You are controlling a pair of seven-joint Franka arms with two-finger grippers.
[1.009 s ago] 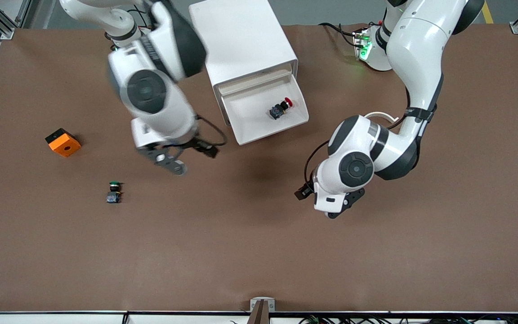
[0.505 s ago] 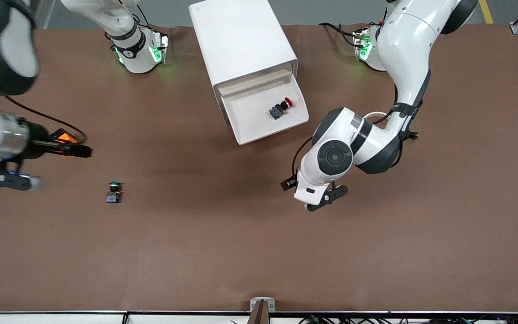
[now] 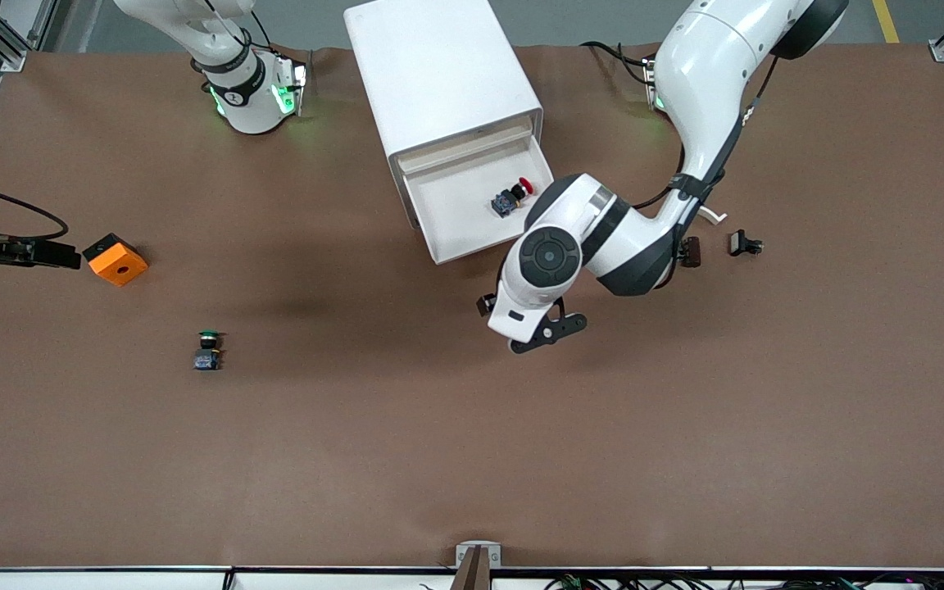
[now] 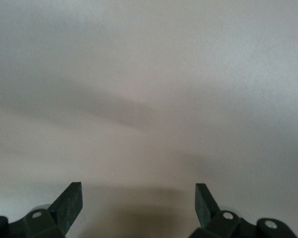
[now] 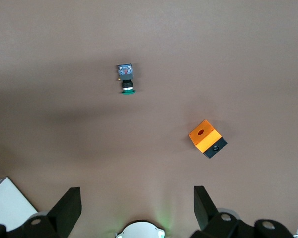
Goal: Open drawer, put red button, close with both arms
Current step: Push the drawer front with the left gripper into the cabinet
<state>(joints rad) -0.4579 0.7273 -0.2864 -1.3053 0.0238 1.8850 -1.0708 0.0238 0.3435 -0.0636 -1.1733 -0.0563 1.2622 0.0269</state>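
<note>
Red button [image 3: 511, 197] lying in open drawer [image 3: 480, 209] of white cabinet [image 3: 439, 74]; left claw [image 3: 539, 336] released, over bench [image 3: 472, 459] just in front of drawer; right claw [image 5: 136, 208] released, high over bench at right arm's end.

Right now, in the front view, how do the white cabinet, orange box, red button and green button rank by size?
1. white cabinet
2. orange box
3. red button and green button: look about alike, so unranked.
</note>
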